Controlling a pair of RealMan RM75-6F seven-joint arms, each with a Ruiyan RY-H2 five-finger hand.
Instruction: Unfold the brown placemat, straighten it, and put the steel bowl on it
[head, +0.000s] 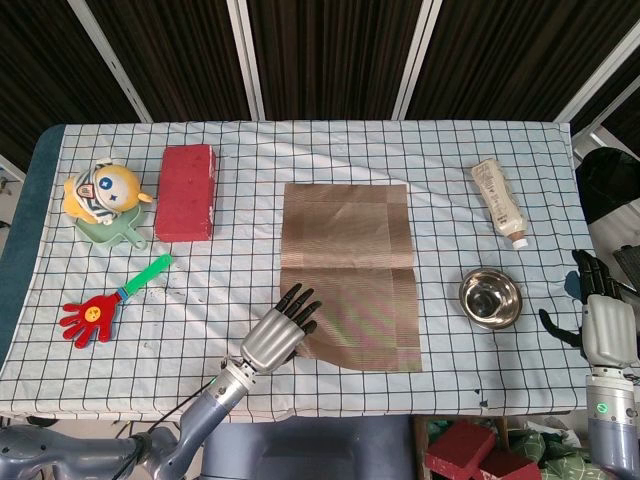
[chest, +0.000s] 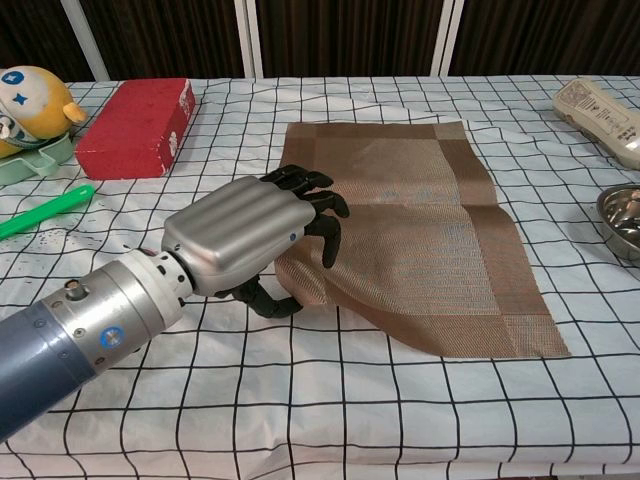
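While the brown placemat (head: 350, 278) lies unfolded in the middle of the checked worktop (head: 240, 260), its near left corner is lifted off the cloth, pinched in the left hand (chest: 255, 240), whose thumb curls under the mat's edge and whose dark fingers (chest: 318, 205) lie on top. To the mat's right, apart from it, sits the steel bowl (head: 490, 297). Off the worktop's right edge the right hand (head: 603, 318) hangs with fingers spread, holding nothing. Beyond the bowl lies a pale bottle (head: 499, 202); on the left are a red block (head: 187, 191), a cartoon toy (head: 102, 192) and a clapper toy (head: 110, 305).
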